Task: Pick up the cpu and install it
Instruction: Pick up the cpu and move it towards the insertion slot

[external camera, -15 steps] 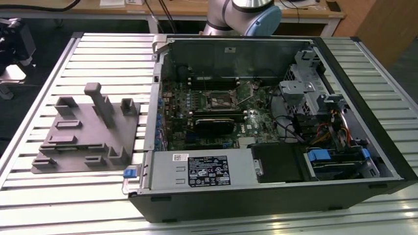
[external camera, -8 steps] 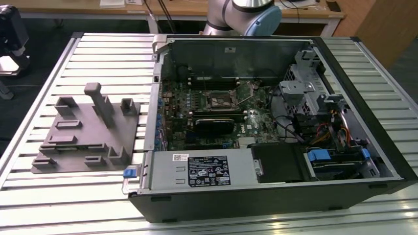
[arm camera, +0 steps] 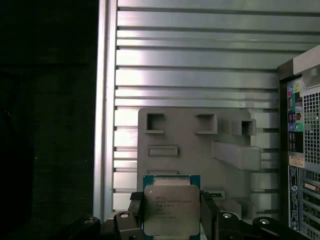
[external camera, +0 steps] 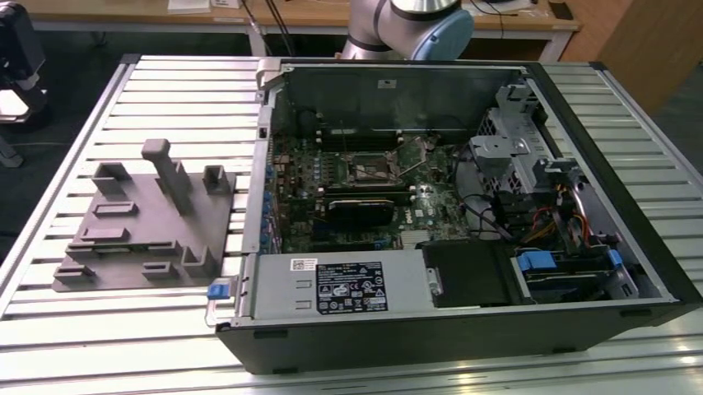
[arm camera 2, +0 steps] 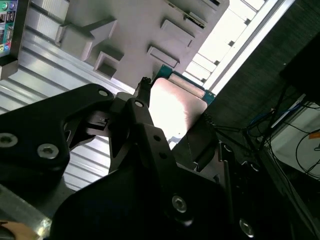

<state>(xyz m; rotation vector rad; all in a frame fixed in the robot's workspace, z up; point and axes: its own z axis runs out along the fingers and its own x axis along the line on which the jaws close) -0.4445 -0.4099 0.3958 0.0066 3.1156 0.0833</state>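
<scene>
The cpu (arm camera: 170, 209), a small square chip with a silvery top and a green edge, sits between my gripper's (arm camera: 171, 214) black fingers (arm camera: 135, 212), which are shut on its two sides. In the second wrist view the cpu (arm camera 2: 176, 102) glares bright with the gripper (arm camera 2: 172, 125) clamped on it. It hangs in the air well above the gray plastic fixture (arm camera: 200, 150), over the fixture's edge. In the exterior view the motherboard's open socket (external camera: 368, 170) lies inside the open computer case (external camera: 615, 107), to the exterior view's right of the fixture (external camera: 143, 222).
The case and fixture rest on a ribbed metal table (external camera: 132, 346). Inside the case are a black heatsink block (external camera: 357, 210), a white-labelled power supply (external camera: 341, 284), drive cages and cables (external camera: 538, 189). The arm's base (external camera: 407, 25) stands behind the case. The case's rear ports (arm camera: 300, 145) are beside the fixture.
</scene>
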